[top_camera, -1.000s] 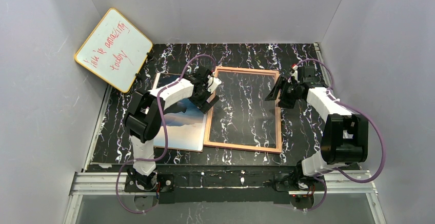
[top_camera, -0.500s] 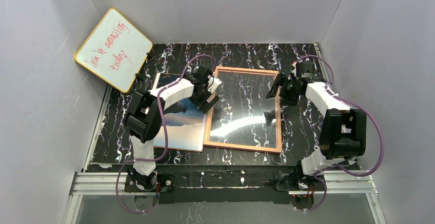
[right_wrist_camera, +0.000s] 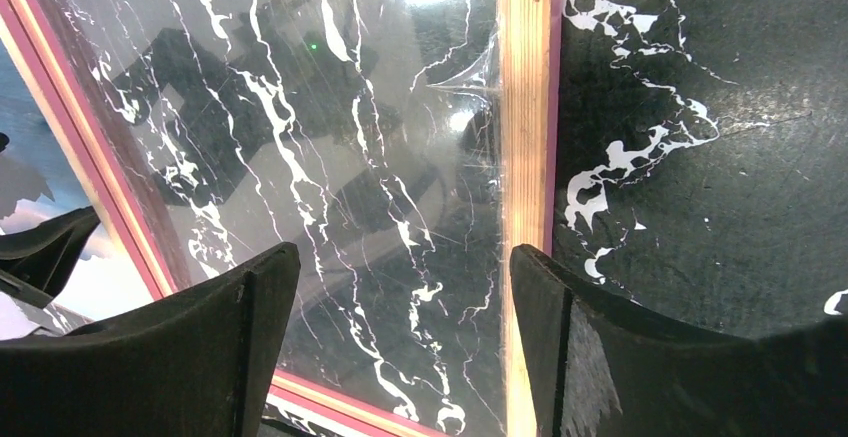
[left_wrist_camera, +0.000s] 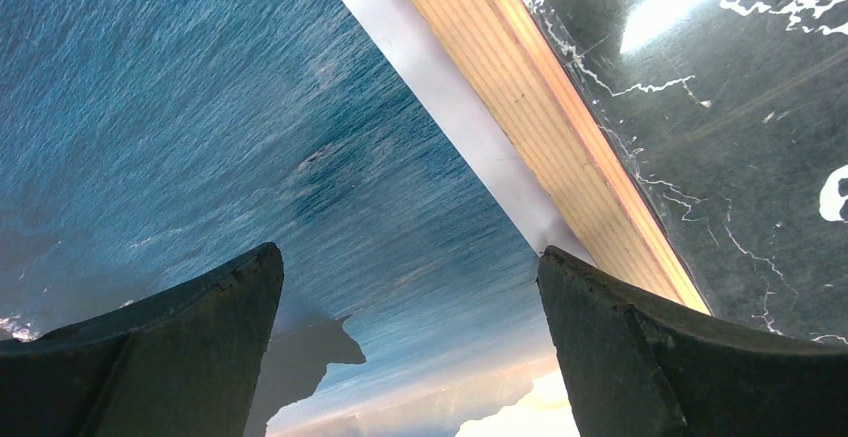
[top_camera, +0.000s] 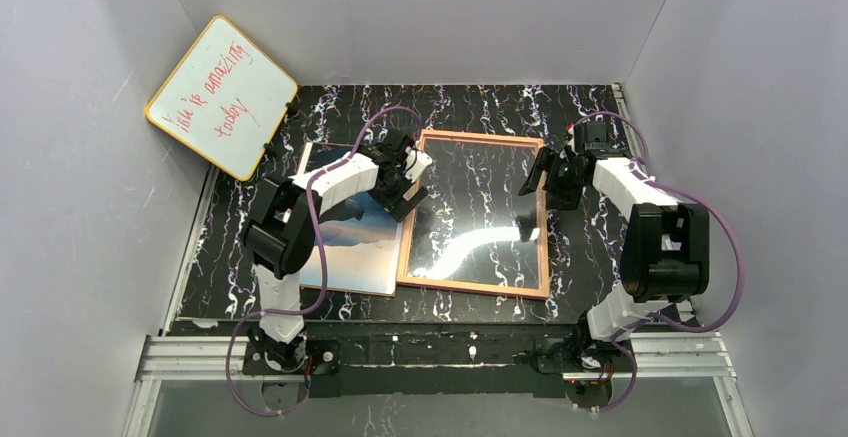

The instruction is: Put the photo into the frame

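Now the photo (top_camera: 350, 247) lies face up just left of the frame (top_camera: 470, 288). The left gripper (left_wrist_camera: 408, 257) hangs over the photo's edge nearest the frame, and the right gripper (right_wrist_camera: 405, 252) over the frame's right rail; both have jaws apart and empty. I judge the grasp comes next: pinch that thin edge.

Red handwriting on the whiteboard (top_camera: 222, 97) reads "… amazing today", first word unclear

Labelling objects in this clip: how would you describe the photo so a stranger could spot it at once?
On the black marbled table, look left of the wood-edged frame. The photo lies flat there, its edge alongside the frame's. It alone shows a picture, blue sea; the frame is see-through and the whiteboard bears red writing.
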Motion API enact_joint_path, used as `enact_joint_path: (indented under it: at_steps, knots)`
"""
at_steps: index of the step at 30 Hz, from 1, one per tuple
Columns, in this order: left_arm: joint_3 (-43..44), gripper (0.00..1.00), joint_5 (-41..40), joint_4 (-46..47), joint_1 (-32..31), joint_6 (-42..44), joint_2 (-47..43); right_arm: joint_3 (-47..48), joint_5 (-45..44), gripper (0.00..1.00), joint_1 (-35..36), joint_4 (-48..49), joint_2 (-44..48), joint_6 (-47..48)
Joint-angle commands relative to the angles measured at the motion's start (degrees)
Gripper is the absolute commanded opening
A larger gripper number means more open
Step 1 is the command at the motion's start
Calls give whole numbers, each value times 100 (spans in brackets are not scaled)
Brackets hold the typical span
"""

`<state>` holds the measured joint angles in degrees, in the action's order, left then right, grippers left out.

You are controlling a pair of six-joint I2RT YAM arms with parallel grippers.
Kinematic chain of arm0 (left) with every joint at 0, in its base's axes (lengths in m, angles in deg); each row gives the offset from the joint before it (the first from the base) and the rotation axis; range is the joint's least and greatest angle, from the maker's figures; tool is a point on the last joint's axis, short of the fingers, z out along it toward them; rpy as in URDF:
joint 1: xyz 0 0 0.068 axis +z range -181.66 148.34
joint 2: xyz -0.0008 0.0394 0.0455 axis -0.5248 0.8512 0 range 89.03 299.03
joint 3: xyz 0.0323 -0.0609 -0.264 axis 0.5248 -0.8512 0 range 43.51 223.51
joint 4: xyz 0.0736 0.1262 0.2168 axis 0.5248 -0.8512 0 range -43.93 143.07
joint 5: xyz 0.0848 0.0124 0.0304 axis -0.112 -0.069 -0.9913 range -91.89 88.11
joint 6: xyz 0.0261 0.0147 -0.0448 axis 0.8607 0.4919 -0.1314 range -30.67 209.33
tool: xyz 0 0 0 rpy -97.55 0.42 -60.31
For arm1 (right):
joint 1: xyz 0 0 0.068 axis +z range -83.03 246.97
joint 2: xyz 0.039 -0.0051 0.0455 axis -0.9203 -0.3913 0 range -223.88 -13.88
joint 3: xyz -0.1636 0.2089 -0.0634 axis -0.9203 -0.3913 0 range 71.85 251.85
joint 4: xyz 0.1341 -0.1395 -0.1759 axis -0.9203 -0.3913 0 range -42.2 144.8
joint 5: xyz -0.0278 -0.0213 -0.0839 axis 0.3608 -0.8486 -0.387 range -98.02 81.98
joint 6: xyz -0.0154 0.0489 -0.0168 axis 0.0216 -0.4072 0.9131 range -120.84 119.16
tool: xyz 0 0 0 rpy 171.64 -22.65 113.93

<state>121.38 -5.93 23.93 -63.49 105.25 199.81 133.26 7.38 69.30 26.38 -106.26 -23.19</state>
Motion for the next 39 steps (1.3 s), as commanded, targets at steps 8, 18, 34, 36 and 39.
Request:
enact_joint_path:
  at_steps: [8, 18, 34, 36, 39]
  knots:
    - [72, 97, -53, -233, -75, -15, -48, -129, 226, 82, 13, 310, -121, -103]
    - [129, 97, -53, -224, -146, -23, 35, -208, 253, 80, 14, 373, -187, -68]
    - [321, 97, -44, -249, -296, -3, 217, -521, 488, 77, 13, 672, -342, -268]
    - [334, 97, -39, -247, -306, -1, 240, -540, 478, 77, 13, 699, -351, -285]
    - [352, 97, -51, -247, -323, -8, 246, -574, 440, 77, 20, 712, -368, -298]
